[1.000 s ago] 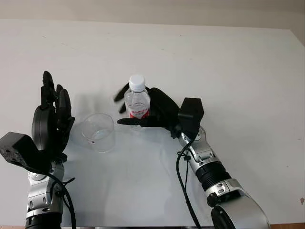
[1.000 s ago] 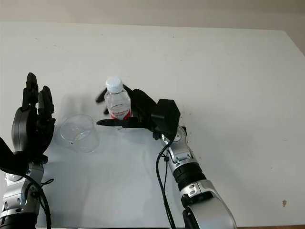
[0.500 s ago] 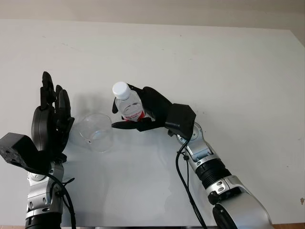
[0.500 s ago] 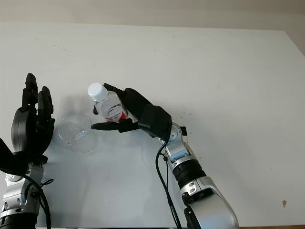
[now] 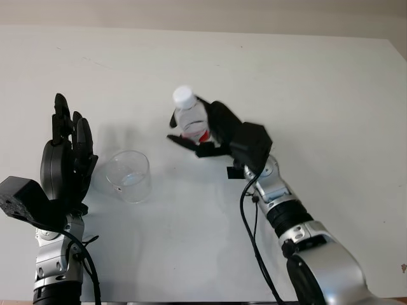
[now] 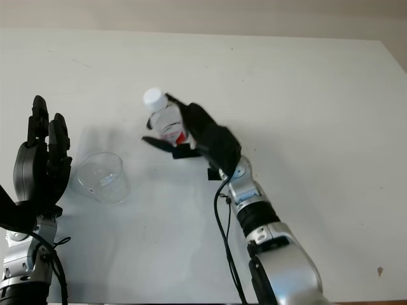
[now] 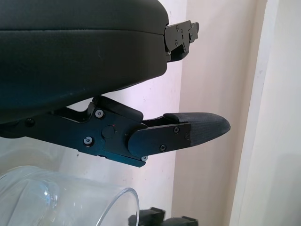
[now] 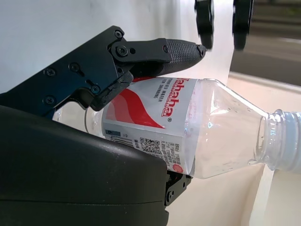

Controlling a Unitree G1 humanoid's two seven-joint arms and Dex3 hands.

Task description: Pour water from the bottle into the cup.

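A small clear water bottle (image 5: 190, 119) with a red-and-white label and a white cap (image 5: 183, 95) is held above the table, leaning slightly left. My right hand (image 5: 182, 129) is shut on its lower body, and in the right wrist view the fingers (image 8: 155, 52) wrap the label of the bottle (image 8: 197, 127). A clear, empty-looking plastic cup (image 5: 128, 176) stands upright on the table, down-left of the bottle and apart from it. My left hand (image 5: 66, 147) is open and raised just left of the cup, not touching it. The cup's rim (image 7: 75, 195) shows beside a left finger (image 7: 188, 132).
The white table (image 5: 305, 82) stretches wide behind and to the right of both hands. Its far edge meets a beige wall (image 5: 191, 11). A black cable (image 5: 249, 222) runs along my right forearm.
The bottle stood upright by the cup, then tipped with its cap toward the cup. Now my right hand has carried it up and to the right, away from the cup. The left hand stayed put.
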